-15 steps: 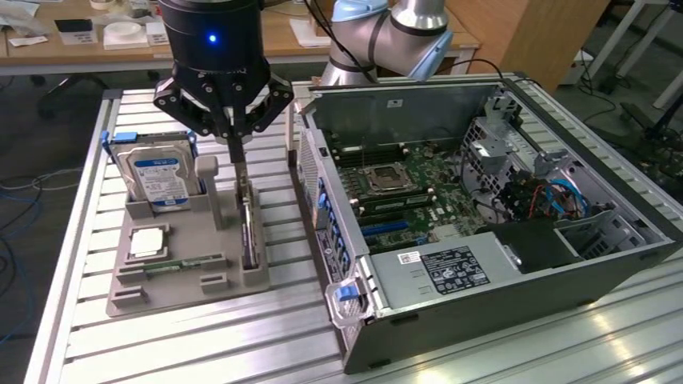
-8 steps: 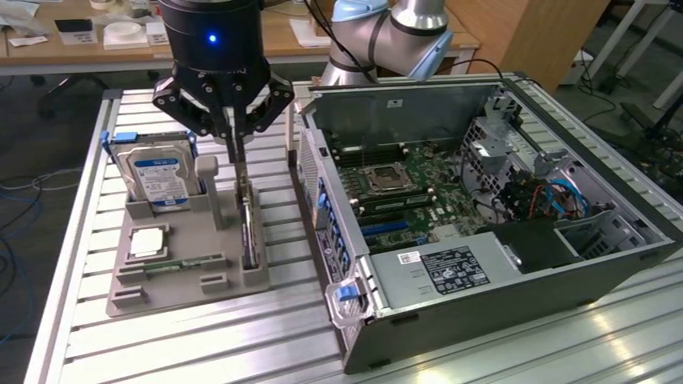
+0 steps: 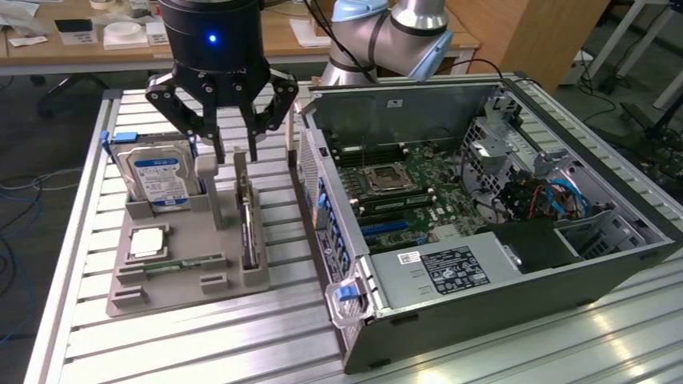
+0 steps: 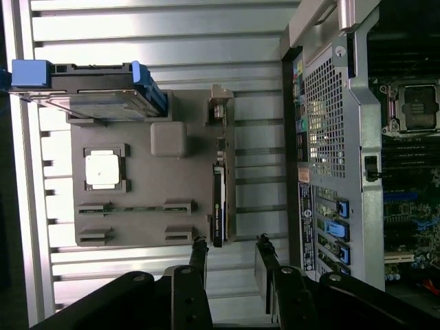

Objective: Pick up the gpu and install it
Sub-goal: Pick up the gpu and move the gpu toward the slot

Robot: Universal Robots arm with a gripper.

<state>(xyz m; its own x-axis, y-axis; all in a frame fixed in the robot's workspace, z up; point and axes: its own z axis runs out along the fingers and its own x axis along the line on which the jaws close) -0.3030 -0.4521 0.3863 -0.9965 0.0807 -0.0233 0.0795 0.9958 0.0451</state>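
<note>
Two tool [image 4: 230, 249] fingers [image 4: 199, 253], parted in wrist view, overhang the gpu [image 4: 218, 206].

Exterior view looks down obliquely, wrist view straight down; both share grey tray [image 3: 181, 270] [image 4: 158, 180] and case [image 3: 513, 298] [image 4: 330, 103].

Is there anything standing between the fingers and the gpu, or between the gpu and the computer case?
Nothing visible. The gripper, fingers open, hangs right over the gpu standing on edge in the grey holder. The computer case beside it lies open side up; only its rear wall faces the gpu.
</note>
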